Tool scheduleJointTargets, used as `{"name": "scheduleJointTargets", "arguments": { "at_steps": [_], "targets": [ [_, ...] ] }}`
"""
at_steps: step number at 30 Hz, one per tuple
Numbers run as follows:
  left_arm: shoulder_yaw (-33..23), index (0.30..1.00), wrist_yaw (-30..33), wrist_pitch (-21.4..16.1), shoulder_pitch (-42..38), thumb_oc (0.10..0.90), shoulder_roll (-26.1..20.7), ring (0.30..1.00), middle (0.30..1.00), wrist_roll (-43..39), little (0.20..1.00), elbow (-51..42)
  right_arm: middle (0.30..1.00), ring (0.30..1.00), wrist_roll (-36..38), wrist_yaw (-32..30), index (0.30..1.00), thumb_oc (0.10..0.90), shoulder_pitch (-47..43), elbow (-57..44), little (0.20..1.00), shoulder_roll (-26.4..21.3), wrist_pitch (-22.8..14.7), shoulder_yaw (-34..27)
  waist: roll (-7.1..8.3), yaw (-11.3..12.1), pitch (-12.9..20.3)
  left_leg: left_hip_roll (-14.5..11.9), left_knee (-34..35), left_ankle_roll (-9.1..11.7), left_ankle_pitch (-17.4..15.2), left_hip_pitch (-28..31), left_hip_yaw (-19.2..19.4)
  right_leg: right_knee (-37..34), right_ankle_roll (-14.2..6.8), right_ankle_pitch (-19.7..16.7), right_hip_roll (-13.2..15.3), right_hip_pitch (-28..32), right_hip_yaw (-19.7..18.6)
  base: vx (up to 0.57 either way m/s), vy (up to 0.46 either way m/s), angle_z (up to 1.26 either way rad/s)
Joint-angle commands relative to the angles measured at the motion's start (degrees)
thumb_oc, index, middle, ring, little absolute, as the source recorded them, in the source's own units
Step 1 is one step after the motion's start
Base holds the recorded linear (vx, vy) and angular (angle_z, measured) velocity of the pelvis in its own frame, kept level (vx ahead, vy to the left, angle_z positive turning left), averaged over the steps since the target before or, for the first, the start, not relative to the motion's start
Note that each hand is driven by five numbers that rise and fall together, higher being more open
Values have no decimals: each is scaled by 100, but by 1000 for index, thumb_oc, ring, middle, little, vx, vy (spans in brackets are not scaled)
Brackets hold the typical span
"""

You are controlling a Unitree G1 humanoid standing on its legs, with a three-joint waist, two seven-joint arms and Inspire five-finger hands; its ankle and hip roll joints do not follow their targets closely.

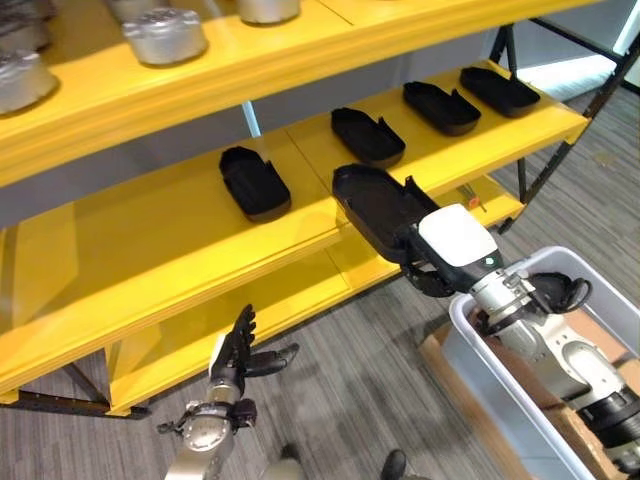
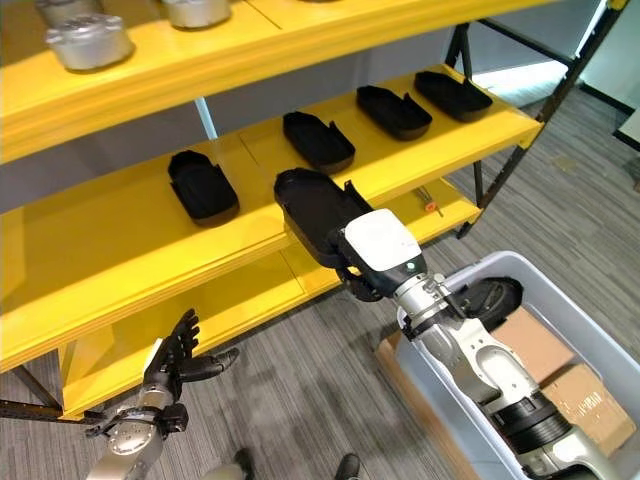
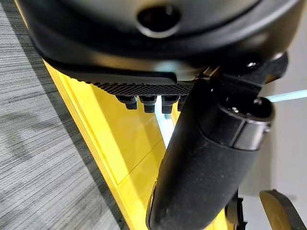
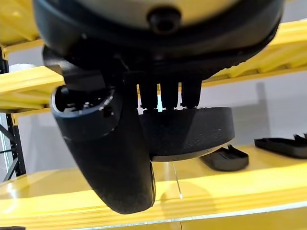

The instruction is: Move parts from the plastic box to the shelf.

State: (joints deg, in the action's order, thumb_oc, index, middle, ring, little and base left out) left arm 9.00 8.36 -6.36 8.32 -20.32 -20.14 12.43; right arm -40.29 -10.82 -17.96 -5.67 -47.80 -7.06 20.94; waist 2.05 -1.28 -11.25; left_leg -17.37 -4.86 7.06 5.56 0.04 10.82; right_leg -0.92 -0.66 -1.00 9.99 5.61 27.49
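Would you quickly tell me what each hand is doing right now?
Left hand: open, holding nothing.
Right hand: shut on a black tray.

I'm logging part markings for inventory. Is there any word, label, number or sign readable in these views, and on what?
None can be read. The black parts on the yellow shelf, the one in the right hand, the metal parts above and the plastic box show no legible text.

The floor (image 1: 380, 390) is grey carpet with a fine striped weave, running under and past a yellow rack (image 1: 150, 250) on thin black legs. Behind the rack stands a pale grey wall (image 2: 300, 85). At the far right corner, bright light (image 1: 570, 70) falls across the floor.
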Motion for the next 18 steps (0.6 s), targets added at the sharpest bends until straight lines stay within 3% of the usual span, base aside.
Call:
{"name": "scheduleJointTargets", "arguments": {
  "at_steps": [1,3,4,6,9,11,18],
  "targets": [
    [-122,1000,39,-509,-80,900,-179,1000,1000,-239,1000,-659,300,300,207,-879,300,400,-705,-561,300,-69,-61,-648,-64,155,620,-846,581,305,1463,-1,-335,603,-486,139,141,-499,-344,-5,339,68],
    [-160,1000,-5,-475,-32,900,-153,1000,1000,-307,1000,-654,300,300,159,-891,300,400,-683,-549,300,-78,-27,-733,-208,167,666,-679,817,363,1306,206,-510,837,-591,132,283,-604,-383,78,421,34],
    [-165,1000,-65,-476,-12,900,-132,1000,1000,-326,1000,-627,300,300,59,-914,300,400,-582,-608,300,-110,-11,-893,-259,121,697,-531,821,350,907,210,-253,974,-640,51,475,-608,-393,94,378,23],
    [-167,1000,-132,-494,4,900,-168,1000,1000,-319,1000,-641,300,300,-22,-899,300,400,-476,-661,300,-49,23,-1024,-251,161,711,-314,795,280,539,228,-263,960,-708,-21,665,-523,-392,73,269,51],
    [-166,1000,-180,-480,-18,900,-279,1000,1000,-244,1000,-665,300,300,-59,-919,300,400,-327,-730,300,31,33,-1184,-161,223,718,-62,801,180,272,293,-236,913,-859,-139,896,-366,-304,85,237,29],
    [-215,1000,-168,-482,-31,900,-381,1000,1000,-111,1000,-659,300,300,-183,-878,300,400,-276,-784,300,82,64,-1229,-56,287,740,253,924,74,99,378,-185,822,-1020,-380,1116,-279,-254,54,208,26],
    [-357,1000,-85,-465,55,900,-408,1000,1000,1,1000,-650,300,300,-266,-724,300,400,-341,-739,300,265,104,-1085,192,484,828,590,975,-44,-129,354,-201,593,-1274,-709,1344,-107,-55,54,133,12]
  ]
}}
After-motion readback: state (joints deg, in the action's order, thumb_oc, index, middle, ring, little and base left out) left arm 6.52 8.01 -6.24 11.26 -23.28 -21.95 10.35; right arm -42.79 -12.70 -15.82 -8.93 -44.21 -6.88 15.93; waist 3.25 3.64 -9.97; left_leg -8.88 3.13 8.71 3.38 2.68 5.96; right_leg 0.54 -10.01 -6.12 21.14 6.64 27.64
